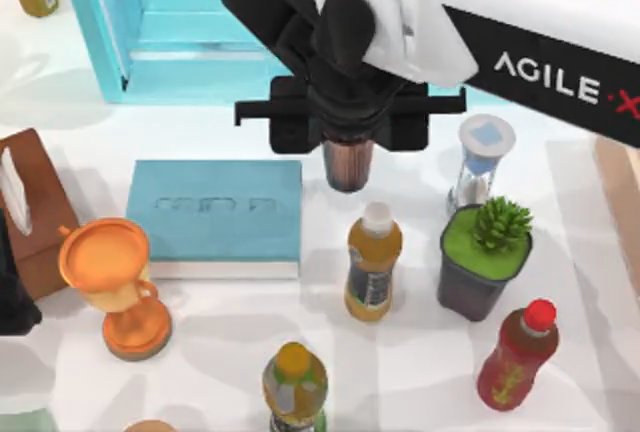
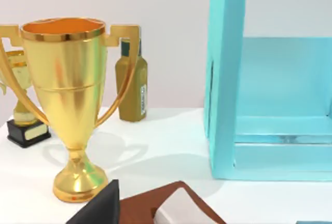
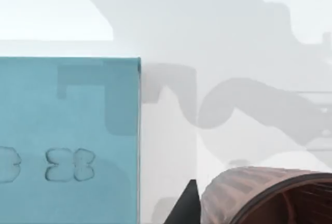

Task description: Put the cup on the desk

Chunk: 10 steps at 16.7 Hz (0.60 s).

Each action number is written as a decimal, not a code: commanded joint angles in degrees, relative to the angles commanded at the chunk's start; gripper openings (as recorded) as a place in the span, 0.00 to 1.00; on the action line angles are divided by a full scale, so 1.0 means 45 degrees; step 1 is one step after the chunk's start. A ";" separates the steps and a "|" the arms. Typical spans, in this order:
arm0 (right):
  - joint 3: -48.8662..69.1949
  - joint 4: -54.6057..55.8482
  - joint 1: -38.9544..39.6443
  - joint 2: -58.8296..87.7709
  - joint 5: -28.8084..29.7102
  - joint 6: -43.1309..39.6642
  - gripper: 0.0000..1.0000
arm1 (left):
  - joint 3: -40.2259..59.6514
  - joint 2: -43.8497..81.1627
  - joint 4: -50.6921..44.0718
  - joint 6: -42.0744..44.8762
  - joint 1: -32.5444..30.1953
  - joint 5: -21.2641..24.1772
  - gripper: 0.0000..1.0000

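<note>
The cup (image 1: 347, 162) is clasped near its rim by the right hand (image 1: 347, 137), which hangs over the middle of the surface (image 1: 420, 372) just in front of the turquoise shelf (image 1: 180, 32). From above, the cup seems to be raised over bare white surface — between the blue book (image 1: 215, 210) on the top view's left and the hourglass (image 1: 482, 157) on its right, with an orange-juice bottle (image 1: 373, 262) close in front. Whether its base touches down yet cannot be told.

The step in hand is judged to be the set-down. The cup should be kept upright and lowered straight, so that the book's edge (image 3: 139, 130) is not clipped and the bottle is not nudged. The grip is best released only once the base is felt flat, and the hand then lifted clear vertically.

The left arm is parked at the left, facing a gold trophy (image 2: 70, 99); whether its hand is released or clenched cannot be told.
</note>
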 joint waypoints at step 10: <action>-0.1889 0.0905 -0.0160 -0.1135 -0.0149 -0.0256 0.00 | 0.0000 0.0000 0.0000 0.0000 0.0000 0.0000 1.00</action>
